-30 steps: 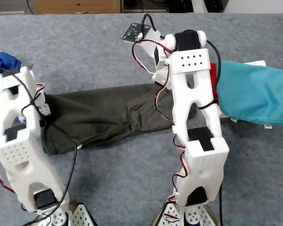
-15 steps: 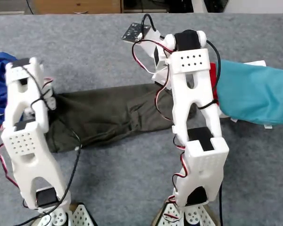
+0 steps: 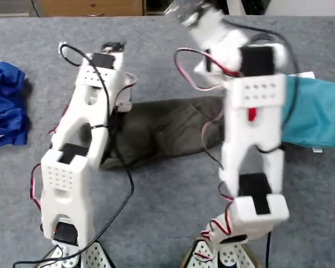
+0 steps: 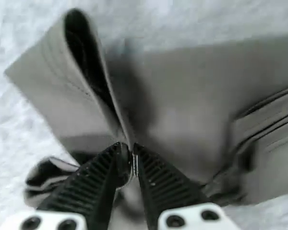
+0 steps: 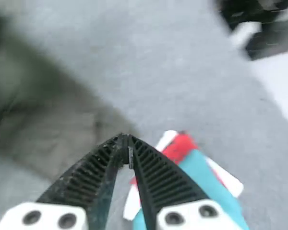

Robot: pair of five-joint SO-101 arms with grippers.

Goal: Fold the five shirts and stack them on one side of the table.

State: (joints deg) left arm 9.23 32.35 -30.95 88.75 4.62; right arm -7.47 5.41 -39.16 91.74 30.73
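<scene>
An olive shirt (image 3: 173,125) lies across the middle of the grey table (image 3: 156,206). My left gripper (image 3: 121,107) is shut on its left end. In the left wrist view the gripper (image 4: 130,152) pinches a raised fold of the olive shirt (image 4: 192,115) over the layer below. The right arm (image 3: 251,95) stands raised over the shirt's right end. My right gripper (image 5: 128,143) is shut with nothing in it, high above the cloth. A teal shirt (image 3: 315,114) lies on a red shirt (image 3: 251,114) at the right edge. A crumpled blue shirt (image 3: 5,103) lies at the far left.
Bare grey table stretches in front of the olive shirt and behind it. Both arm bases (image 3: 72,254) stand at the near edge. Wooden furniture (image 3: 89,6) lines the back beyond the table.
The left gripper has carried the olive shirt's left end to the right, so the shirt now lies shorter. The right arm has risen higher above the table.
</scene>
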